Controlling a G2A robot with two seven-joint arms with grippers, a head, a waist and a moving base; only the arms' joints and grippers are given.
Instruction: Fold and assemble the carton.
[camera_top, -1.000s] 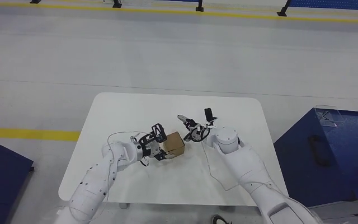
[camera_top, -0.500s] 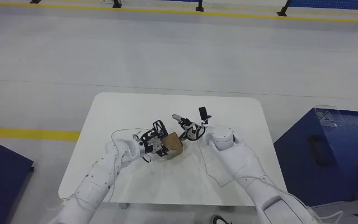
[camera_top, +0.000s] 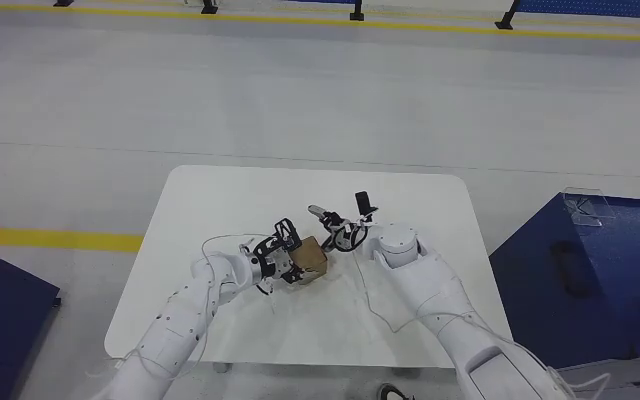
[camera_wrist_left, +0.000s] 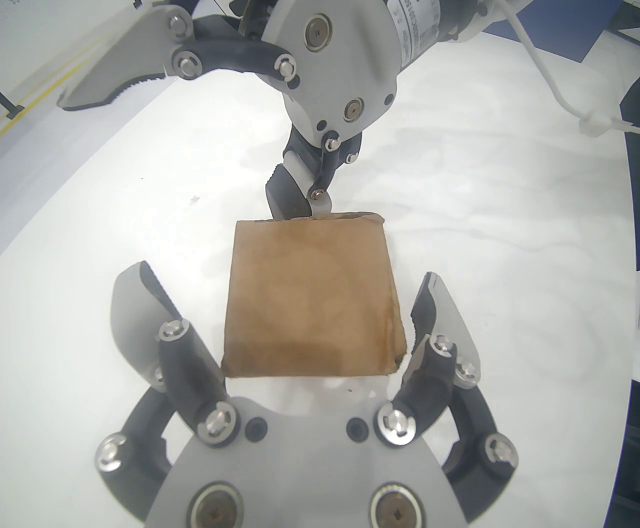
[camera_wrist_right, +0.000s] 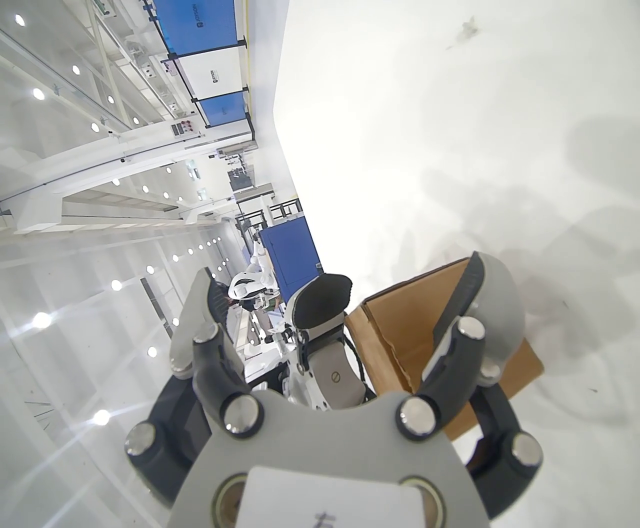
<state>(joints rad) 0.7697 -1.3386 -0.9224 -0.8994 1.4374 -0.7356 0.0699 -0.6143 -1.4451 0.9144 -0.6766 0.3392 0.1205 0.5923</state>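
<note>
- The left pincer (camera_wrist_left: 287, 282) stood wide, one finger along each side wall of the carton (camera_wrist_left: 310, 320) at its near end. They were just beside the cardboard; whether they touched it could not be told.
- The right pincer (camera_wrist_right: 345, 272) was also spread wide and gripped nothing. One of its fingertips (camera_wrist_right: 480, 290) sat at the carton's open far end, against the cardboard of the mouth, and the other hung clear of it.
- The small brown carton lay about the middle of the white tabletop (camera_top: 400, 195), well apart from every edge, between the two pincers.
- The step in hand looked like pushing a flap in at the open end. To do it well, the left pincer should brace the side walls so the carton cannot slide. The right fingertip should press squarely along the fold line and gently, since such thin board would likely buckle.
</note>
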